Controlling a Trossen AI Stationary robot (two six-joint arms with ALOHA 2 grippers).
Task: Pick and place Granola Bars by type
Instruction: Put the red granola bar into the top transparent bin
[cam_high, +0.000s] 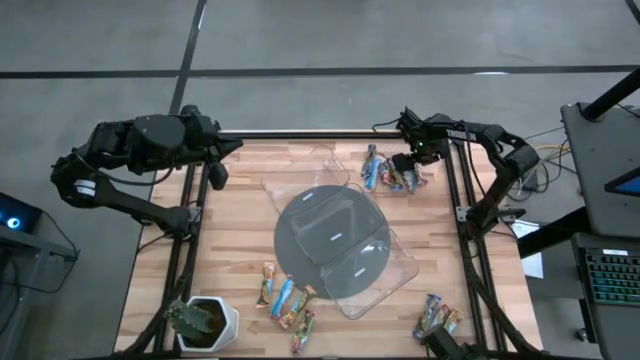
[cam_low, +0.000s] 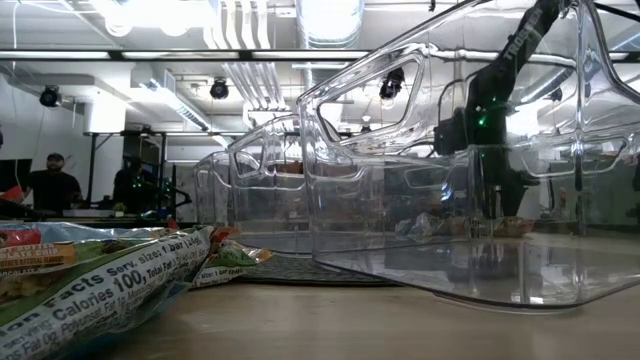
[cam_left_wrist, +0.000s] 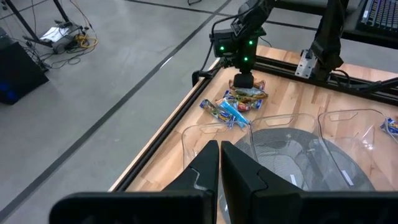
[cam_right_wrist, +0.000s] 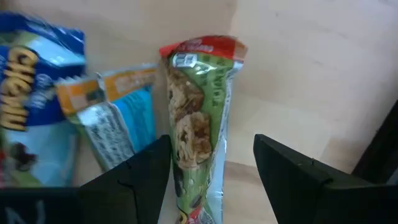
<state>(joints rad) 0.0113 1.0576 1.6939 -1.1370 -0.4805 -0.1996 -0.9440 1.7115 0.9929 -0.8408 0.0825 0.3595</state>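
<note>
While the left gripper (cam_left_wrist: 219, 163) is waiting pressed together, the right gripper (cam_right_wrist: 211, 163) is hovering spread around a green granola bar (cam_right_wrist: 198, 124).

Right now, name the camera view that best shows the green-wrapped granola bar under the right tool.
Right wrist view: the green-wrapped granola bar fills the frame between the open right tool. The high and left wrist views show only a small pile there; the low view doesn't show it clearly.

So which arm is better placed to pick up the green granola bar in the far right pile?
The right one. Its end effector is open astride the green granola bar, right at the far right pile. The left end effector is shut, back at the table's far left edge.
</note>
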